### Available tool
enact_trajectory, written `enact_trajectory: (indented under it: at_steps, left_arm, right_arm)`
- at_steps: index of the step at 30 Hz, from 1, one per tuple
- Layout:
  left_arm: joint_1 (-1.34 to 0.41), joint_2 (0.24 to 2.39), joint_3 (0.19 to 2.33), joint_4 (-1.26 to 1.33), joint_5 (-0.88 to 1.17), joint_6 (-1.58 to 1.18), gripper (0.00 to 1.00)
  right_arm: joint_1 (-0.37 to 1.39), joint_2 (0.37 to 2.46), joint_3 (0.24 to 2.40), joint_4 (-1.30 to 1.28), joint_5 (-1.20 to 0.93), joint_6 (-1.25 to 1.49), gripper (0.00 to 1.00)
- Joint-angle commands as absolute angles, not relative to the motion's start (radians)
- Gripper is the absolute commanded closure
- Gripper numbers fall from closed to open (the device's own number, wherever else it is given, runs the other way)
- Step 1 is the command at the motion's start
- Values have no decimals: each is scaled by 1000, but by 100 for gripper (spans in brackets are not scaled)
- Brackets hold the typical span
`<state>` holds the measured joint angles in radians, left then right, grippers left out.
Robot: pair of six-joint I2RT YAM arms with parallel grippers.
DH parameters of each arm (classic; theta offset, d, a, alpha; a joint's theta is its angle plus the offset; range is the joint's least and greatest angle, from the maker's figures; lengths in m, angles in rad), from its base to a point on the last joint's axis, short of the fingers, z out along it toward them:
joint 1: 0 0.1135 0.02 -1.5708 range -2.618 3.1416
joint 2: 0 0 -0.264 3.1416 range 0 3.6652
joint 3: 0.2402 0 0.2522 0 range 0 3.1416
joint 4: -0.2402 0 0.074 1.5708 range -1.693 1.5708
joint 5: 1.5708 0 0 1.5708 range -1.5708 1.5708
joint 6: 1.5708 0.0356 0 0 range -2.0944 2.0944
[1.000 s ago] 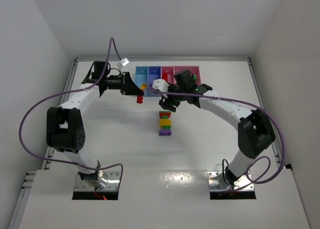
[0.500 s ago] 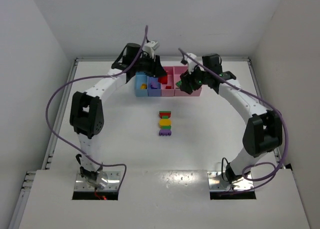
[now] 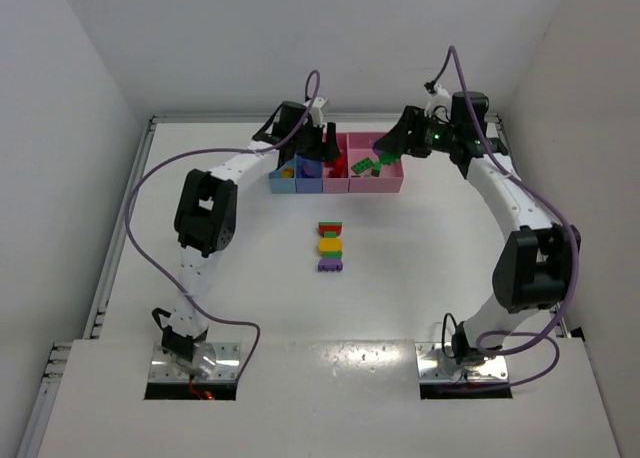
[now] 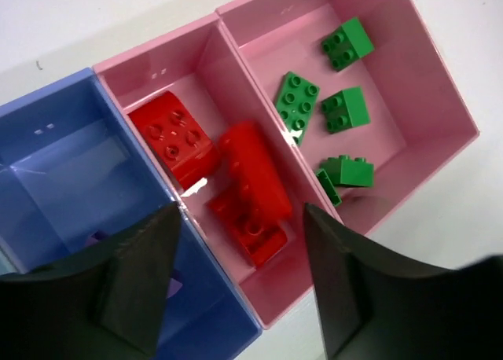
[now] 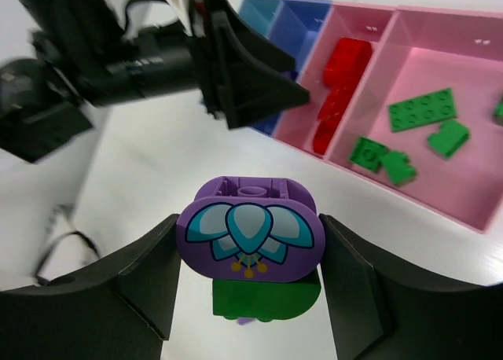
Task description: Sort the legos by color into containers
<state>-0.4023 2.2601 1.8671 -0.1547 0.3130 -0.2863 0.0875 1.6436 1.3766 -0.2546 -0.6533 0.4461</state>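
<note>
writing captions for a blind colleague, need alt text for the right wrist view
The right hand grips a clump, a purple piece with a flower print on a green brick, above the table. Behind it, red bricks lie in a narrow pink bin and green bricks in the wide pink bin, with the left arm at upper left.

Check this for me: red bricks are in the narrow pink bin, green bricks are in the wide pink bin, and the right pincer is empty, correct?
One thing is off: the right pincer is not empty. The right wrist view shows it gripping a purple piece stacked on a green brick. The rest stands.
</note>
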Motion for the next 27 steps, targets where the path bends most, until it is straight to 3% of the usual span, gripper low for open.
enact_trajectory:
  at_steps: [1,6,9,13,17,24,27]
  left_arm:
    - [-428,2250,1919,-62,331,-296,28]
    - [-430,2194,1835,40,466,-360,25]
    - [-388,2053,1607,321,631,-526,25]
    - [-360,1984,1494,544,880,-742,25]
    - [-360,1902,1339,845,913,-931,25]
    - [-379,1878,1302,907,913,-1028,20]
    - [-379,1899,1302,907,913,-1043,10]
  right_arm:
    - [74,1654,1351,-117,-746,655,69]
    - [74,1690,1342,-34,-755,755,72]
    - [74,1724,1367,5,-742,817,73]
    - [92,1785,1440,15,-706,902,74]
    - [103,1819,1477,5,-669,943,77]
    - [152,1830,1477,55,-669,1031,81]
    - [176,1830,1477,64,-678,1040,81]
